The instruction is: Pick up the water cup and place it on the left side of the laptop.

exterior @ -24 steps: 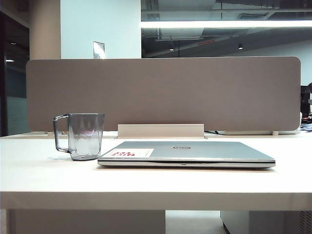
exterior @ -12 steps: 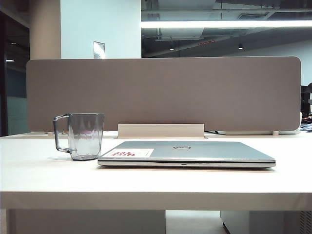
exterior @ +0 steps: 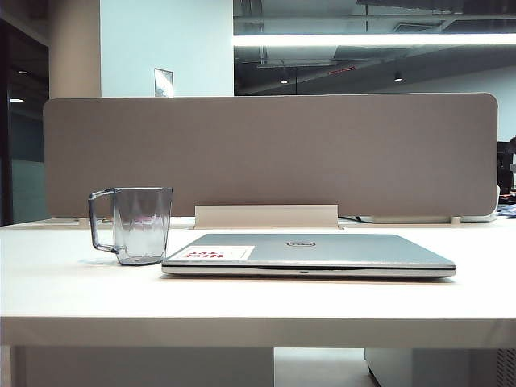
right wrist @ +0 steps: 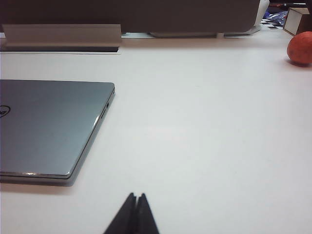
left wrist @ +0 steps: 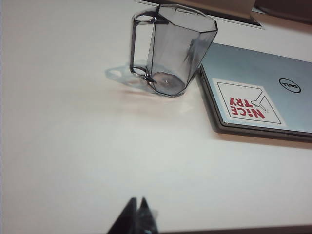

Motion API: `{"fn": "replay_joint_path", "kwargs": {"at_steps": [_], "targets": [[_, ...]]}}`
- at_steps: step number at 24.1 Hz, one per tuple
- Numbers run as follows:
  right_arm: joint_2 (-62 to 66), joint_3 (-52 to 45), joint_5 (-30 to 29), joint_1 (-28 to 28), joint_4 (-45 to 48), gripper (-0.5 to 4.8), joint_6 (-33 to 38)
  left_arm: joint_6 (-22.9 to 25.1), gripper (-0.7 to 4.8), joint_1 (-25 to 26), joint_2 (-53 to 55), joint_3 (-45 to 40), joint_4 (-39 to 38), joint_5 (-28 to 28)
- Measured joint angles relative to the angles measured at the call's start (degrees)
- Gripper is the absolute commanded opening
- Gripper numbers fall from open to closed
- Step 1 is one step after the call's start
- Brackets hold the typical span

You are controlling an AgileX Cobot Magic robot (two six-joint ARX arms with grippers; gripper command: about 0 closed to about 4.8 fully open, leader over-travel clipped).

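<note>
- Laptop (left wrist: 263,92) is being shown closed on the counter (exterior: 81,290), lid marked with a Dell logo (left wrist: 289,86) and "NICE TRY" sticker (left wrist: 247,103).
- Water cup (exterior: 141,225) is being seen upright just left of the laptop.
- Left gripper (left wrist: 138,210) and right gripper (right wrist: 137,204) are being kept clenched, empty, above bare counter.

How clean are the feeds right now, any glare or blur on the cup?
Exterior view: water cup sharp, ceiling strip light blown out. Left wrist view: bright, washed-out table, cup casts a faint shadow, shut left pincer soft-edged. Right wrist view: mild sheen on laptop, shut right pincer blurred.
</note>
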Motion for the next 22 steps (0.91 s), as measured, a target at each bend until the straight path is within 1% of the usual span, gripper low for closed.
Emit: {"fn": "replay_joint_path", "kwargs": {"at_steps": [5,7,8,11,13,17,18,22], "targets": [[0.0,0.0,0.0,0.0,0.0,-0.01,0.0,0.0,-0.06,0.0,0.0,0.0,0.0,0.0],[0.0,0.0,0.0,0.0,0.0,-0.01,0.0,3.0,-0.06,0.5,0.0,0.0,0.0,-1.1],[0.0,0.0,0.0,0.0,0.0,-0.01,0.0,4.6,-0.05,3.1,-0.2,-0.1,0.4,-1.6],[0.0,0.0,0.0,0.0,0.0,-0.01,0.0,5.2,-0.05,7.3,-1.2,-0.6,2.1,-2.4],[0.0,0.0,0.0,0.0,0.0,-0.01,0.0,5.5,-0.05,12.6,-3.4,-0.9,3.2,-2.3],[0.0,0.0,0.0,0.0,0.0,-0.01,0.0,6.3,-0.06,16.7,-3.1,-1.3,4.4,-2.1],[0.0,0.0,0.0,0.0,0.0,-0.01,0.0,6.3,-0.05,18.7,-3.1,-1.3,4.5,-2.3],[0.0,0.0,0.0,0.0,0.0,-0.01,0.0,7.0,-0.05,19.3,-3.1,-1.4,4.5,-2.3]]}}
